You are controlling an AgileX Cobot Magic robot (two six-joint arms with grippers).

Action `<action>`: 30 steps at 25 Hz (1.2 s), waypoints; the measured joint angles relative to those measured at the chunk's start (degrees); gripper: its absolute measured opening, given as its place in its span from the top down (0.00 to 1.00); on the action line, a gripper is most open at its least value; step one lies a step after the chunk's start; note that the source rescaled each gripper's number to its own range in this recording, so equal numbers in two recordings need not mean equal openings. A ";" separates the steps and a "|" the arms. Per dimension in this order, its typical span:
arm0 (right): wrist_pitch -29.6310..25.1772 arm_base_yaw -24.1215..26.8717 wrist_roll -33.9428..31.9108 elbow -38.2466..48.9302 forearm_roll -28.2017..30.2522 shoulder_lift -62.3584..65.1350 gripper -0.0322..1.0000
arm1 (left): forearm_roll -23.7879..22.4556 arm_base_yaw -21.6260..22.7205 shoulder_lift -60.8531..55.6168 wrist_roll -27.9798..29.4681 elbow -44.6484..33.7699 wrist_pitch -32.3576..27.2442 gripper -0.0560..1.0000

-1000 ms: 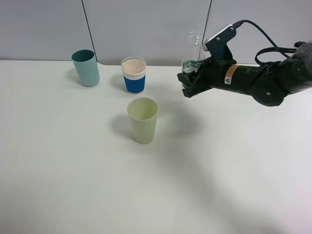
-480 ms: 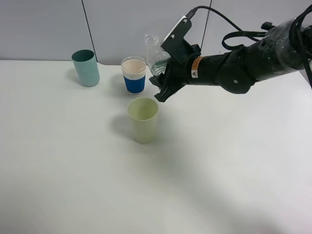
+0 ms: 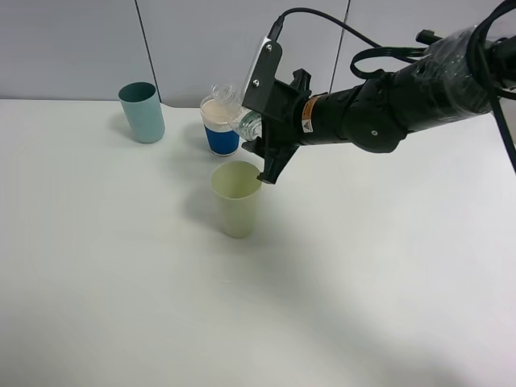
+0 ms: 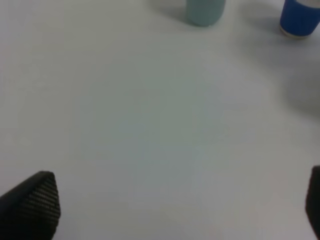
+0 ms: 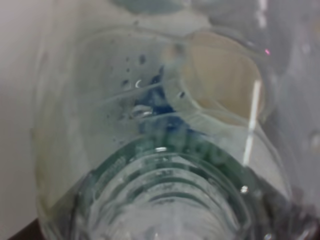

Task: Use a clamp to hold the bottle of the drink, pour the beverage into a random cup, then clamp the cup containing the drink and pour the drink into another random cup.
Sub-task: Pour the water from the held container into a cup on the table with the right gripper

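Right end effector (image 3: pixel 262 145): clamped shut on the body of the clear bottle (image 3: pixel 232 107). The bottle is held off the surface (image 3: pixel 121 290) and tilted, its neck seen against the rim of the blue-and-white cup (image 3: pixel 222 133) in the high view, with some liquid visible inside it in the right wrist view. Left end effector (image 4: pixel 175 210): spread wide, holding nothing, over bare surface well apart from the blue-and-white cup. Also listed, both upright: teal cup (image 3: pixel 142 112), left of the blue-and-white cup in the high view, and pale green cup (image 3: pixel 237 199), just in front of it.
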State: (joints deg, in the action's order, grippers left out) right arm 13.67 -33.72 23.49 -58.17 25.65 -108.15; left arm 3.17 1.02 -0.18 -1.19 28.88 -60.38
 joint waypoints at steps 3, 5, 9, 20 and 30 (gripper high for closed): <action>-0.86 0.00 3.37 0.00 0.06 0.00 0.97 | 0.00 0.00 0.00 0.00 0.00 0.00 0.00; -1.23 0.14 5.63 0.00 0.10 0.00 0.97 | 0.00 0.00 0.00 0.00 0.00 0.00 0.00; -1.80 0.38 8.34 0.00 0.10 0.00 0.97 | 0.00 0.00 0.00 0.00 0.00 0.00 0.00; -2.07 0.55 23.23 0.00 0.30 0.00 0.97 | 0.00 0.00 0.00 0.00 0.00 0.00 0.00; -2.29 0.55 32.68 0.00 0.36 0.00 0.97 | 0.00 0.00 0.00 0.00 0.00 0.00 0.00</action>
State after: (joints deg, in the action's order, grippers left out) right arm 11.38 -33.17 56.17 -58.17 26.01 -108.15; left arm 3.17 1.02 -0.18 -1.19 28.88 -60.38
